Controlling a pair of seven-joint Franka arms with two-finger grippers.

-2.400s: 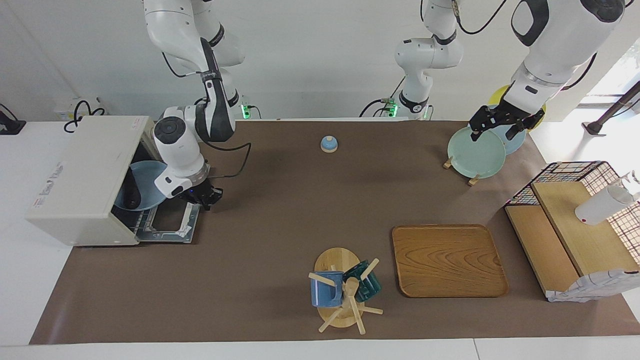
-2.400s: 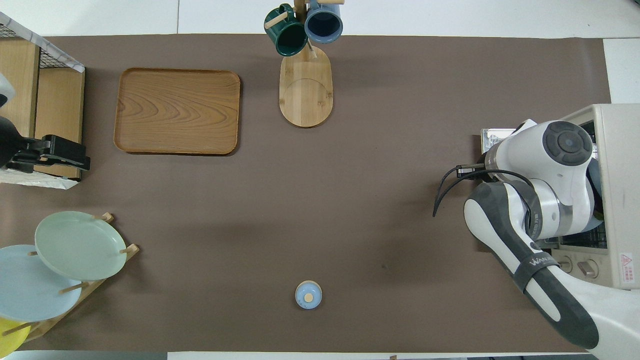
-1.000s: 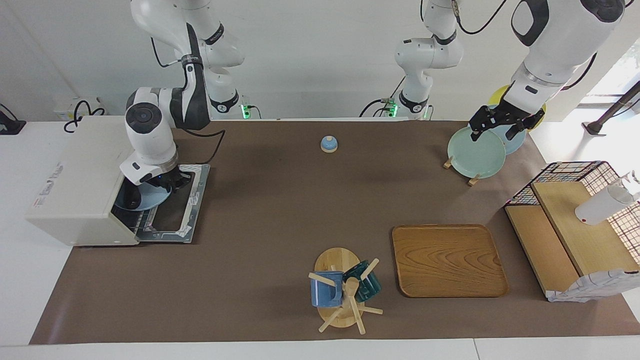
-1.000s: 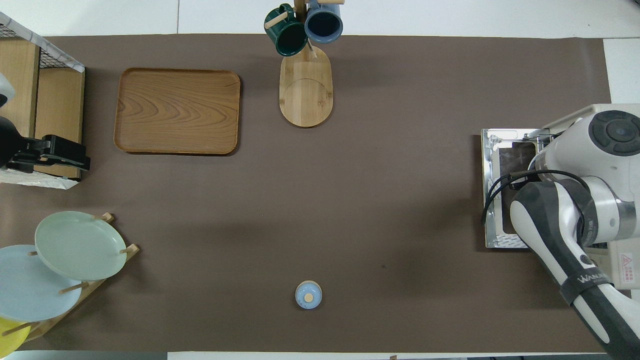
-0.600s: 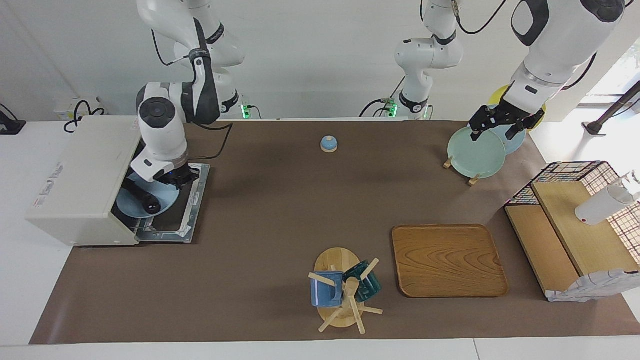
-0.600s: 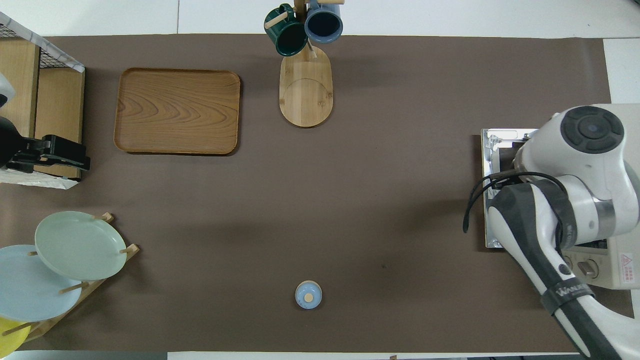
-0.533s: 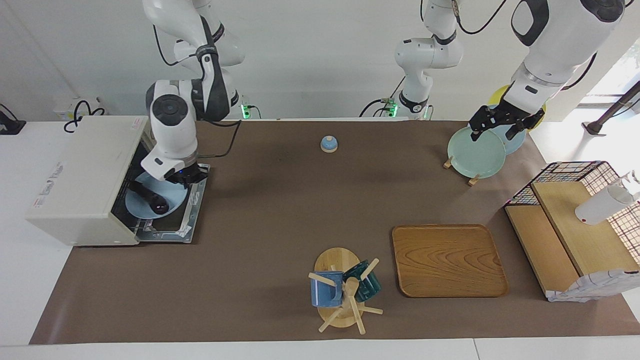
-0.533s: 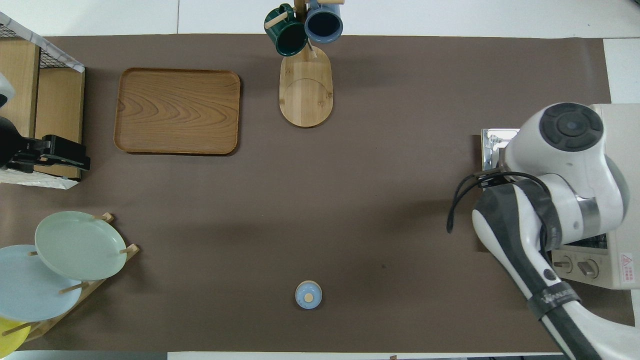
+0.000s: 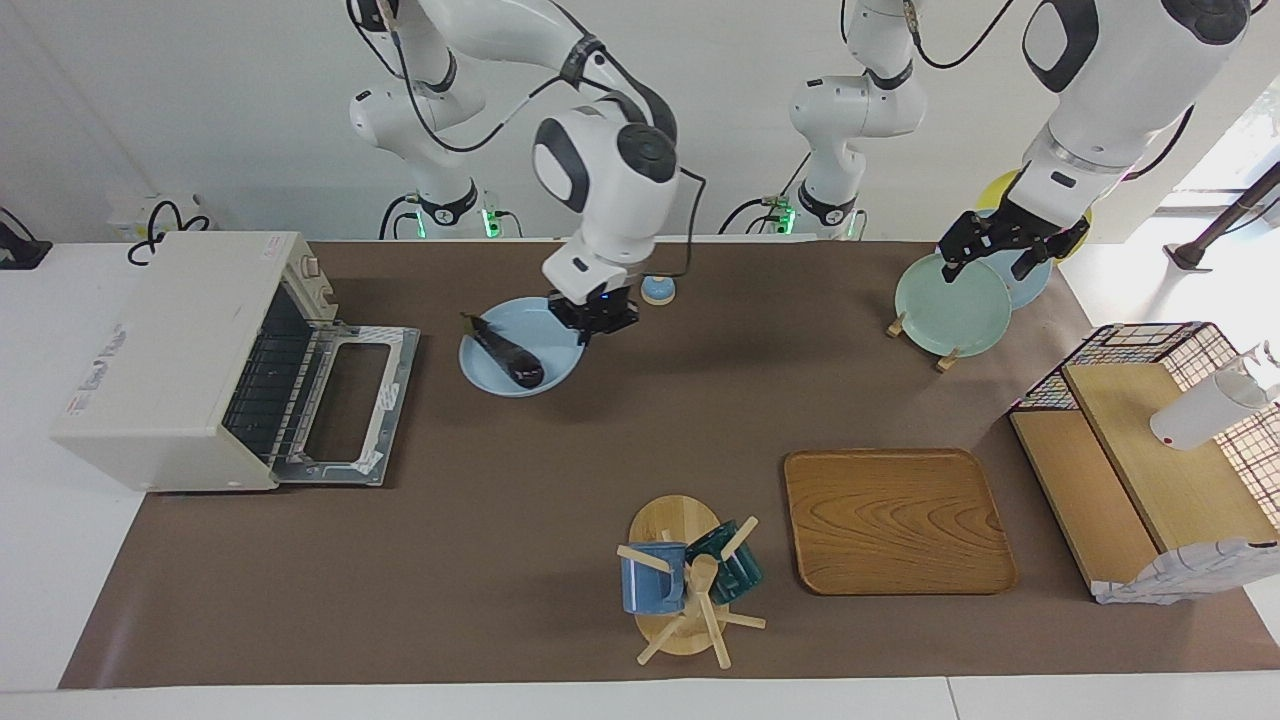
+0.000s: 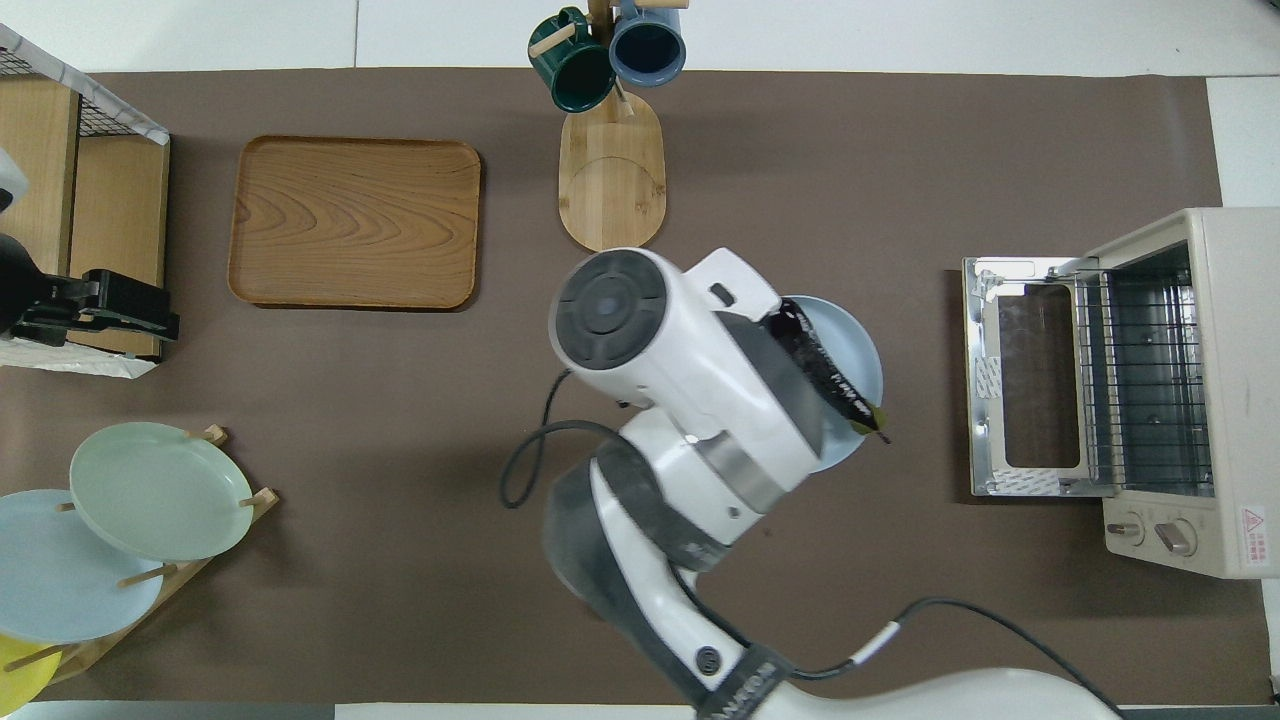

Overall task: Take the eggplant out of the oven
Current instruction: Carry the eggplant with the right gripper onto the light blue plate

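Since half a second ago the right gripper has carried the light blue plate out of the oven and toward the middle of the table; you now see it clamped shut on the plate's rim, at the edge away from the oven. The eggplant rides on that plate, lying diagonally with its stem tip pointing toward the oven. From overhead, the right arm's wrist covers most of the plate, but nearly all of the eggplant shows past it. The plate is held clear of the brown mat.

Oven door is folded down flat, and the wire rack inside is bare. Oven sits at the right arm's end of the table.

Left gripper waits with its jaws spread wide, holding nothing, near the pale green plate in the plate rack at the left arm's end.

Other items you can see: small blue bell just beside the right gripper, wooden tray, and a mug tree with a blue and a green mug, farther from the robots than the plate.
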